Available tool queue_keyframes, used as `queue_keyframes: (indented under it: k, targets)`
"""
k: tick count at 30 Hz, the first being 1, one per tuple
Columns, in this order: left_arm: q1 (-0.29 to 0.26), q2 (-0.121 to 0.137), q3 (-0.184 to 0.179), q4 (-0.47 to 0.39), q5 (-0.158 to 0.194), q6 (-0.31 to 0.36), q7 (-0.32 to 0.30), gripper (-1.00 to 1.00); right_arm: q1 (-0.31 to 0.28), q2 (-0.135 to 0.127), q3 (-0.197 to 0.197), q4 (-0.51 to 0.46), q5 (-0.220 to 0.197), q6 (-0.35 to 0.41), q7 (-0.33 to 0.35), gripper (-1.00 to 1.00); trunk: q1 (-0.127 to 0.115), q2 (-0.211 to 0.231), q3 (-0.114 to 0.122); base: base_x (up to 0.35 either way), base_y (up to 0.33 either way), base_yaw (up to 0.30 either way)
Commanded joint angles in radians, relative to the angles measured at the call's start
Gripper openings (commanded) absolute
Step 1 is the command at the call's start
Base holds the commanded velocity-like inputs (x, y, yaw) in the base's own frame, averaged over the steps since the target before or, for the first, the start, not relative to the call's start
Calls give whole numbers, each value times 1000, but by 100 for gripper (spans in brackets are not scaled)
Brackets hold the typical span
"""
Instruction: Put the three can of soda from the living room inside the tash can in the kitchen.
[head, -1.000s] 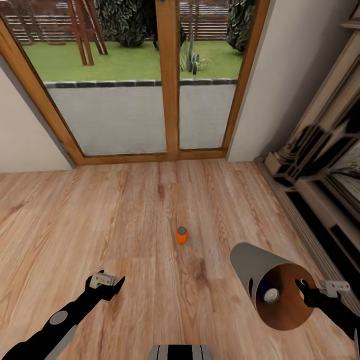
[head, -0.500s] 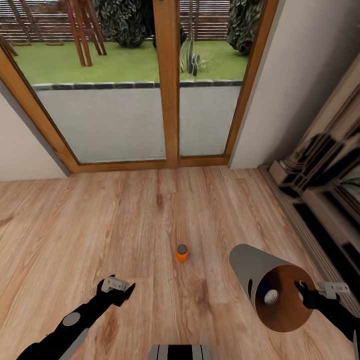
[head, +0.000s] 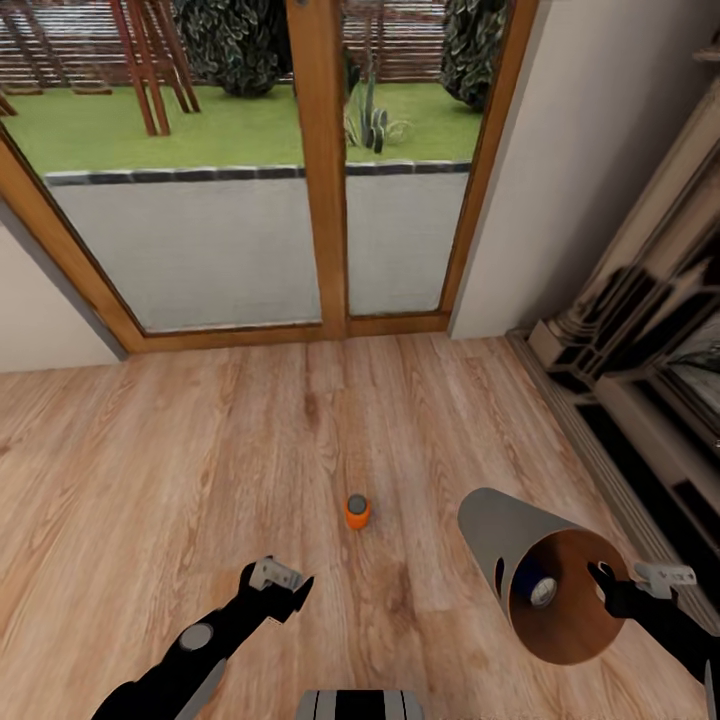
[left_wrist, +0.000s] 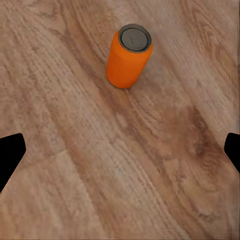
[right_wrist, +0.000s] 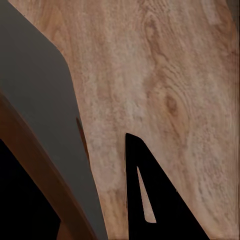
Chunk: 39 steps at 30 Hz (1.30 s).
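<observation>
Item: upright orange soda can with grey metal top (head: 357, 511) on the wood plank floor (head: 150, 460); our left gripper (head: 283, 585), fingers spread and empty, sits near it and we judge the reach-and-close comes next, while our right gripper (head: 618, 590) grips the rim of the tilted grey cylindrical bin with brown inside (head: 530, 580), beside the can and holding a dark blue can (head: 535, 587).

A wood-framed glass door (head: 322, 170) faces a lawn (head: 220, 125) with shrubs. At right stands what looks like a fireplace surround (head: 640, 330).

head looks down; left wrist nearer, sharing orange can (head: 357, 511) (left_wrist: 128, 56).

Wood-plank floor (head: 200, 440), matt grain; orange can (head: 357, 511), grey metal top; bin (head: 535, 585) matt grey.
</observation>
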Motion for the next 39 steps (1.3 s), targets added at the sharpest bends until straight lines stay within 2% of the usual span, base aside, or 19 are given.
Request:
queue_keyframes:
  k: [1,19,22,23,25,26,27,28,30,31,34,35,39]
  targets:
    - [0,1,-1,-3,10,-3,-2,100,-2,1,-3,-2,-3,8,8,-100,0,0,0,1,0,-223]
    - [0,5,6,-14,12,-9,-5,100,-2,3,-3,3,-2,7,8,-100,0,0,14,0,0,-234]
    - [-6,5,13,-17,18,46,-7,100,-2,2,-2,6,-2,7,6,-100,0,0,16,0,0,-155]
    - [-15,4,29,-21,22,106,-7,100,-2,2,-1,7,-1,7,4,-100,0,0,16,0,0,-80]
    - [-66,-1,101,-37,31,228,-7,100,-2,4,0,8,-1,7,2,-100,0,0,16,0,0,-42]
    - [-83,-2,123,-39,32,256,-7,100,-2,6,0,8,-1,7,1,-100,0,0,16,0,0,-26]
    - [-126,-4,160,-38,35,309,-7,100,-2,9,0,8,0,7,1,-100,0,0,16,0,0,-17]
    - [-149,-4,175,-35,35,336,-6,100,-2,11,0,8,0,7,1,-100,0,0,16,0,0,-13]
    - [-252,-6,211,-7,38,431,-4,100,-2,14,0,8,1,7,2,-100,0,0,16,0,0,-7]
    - [-300,-6,221,11,39,476,-4,100,-2,17,1,8,2,7,3,-100,0,0,16,0,0,-4]
    - [-383,-6,231,58,51,551,-3,100,-2,21,3,9,4,7,0,-100,0,0,16,0,0,-2]
    - [-414,-6,233,83,68,572,-3,100,-2,22,5,8,5,7,-1,-100,0,0,16,0,0,0]
    - [-463,-11,233,135,138,600,-3,100,-2,23,8,7,5,7,-2,-100,0,0,16,0,0,0]
